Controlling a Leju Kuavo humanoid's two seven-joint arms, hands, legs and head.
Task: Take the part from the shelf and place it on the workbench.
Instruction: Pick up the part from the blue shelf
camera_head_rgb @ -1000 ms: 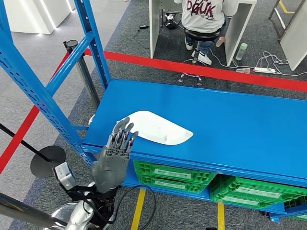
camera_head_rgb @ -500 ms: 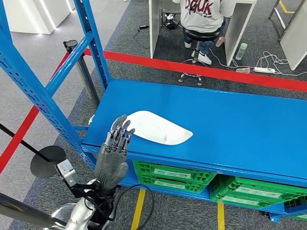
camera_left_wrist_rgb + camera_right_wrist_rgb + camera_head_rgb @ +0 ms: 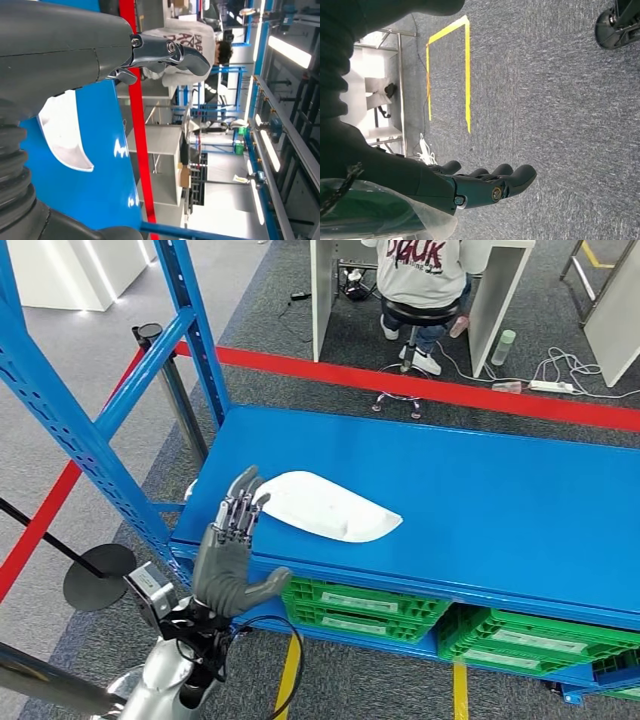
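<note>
Your left robot hand point(image 3: 230, 558) hovers empty, fingers spread, at the near end of the white part point(image 3: 324, 507) lying flat on the blue shelf point(image 3: 490, 510). The part looks thin, stiff, light and probably slick; grip its blunt near end.
</note>
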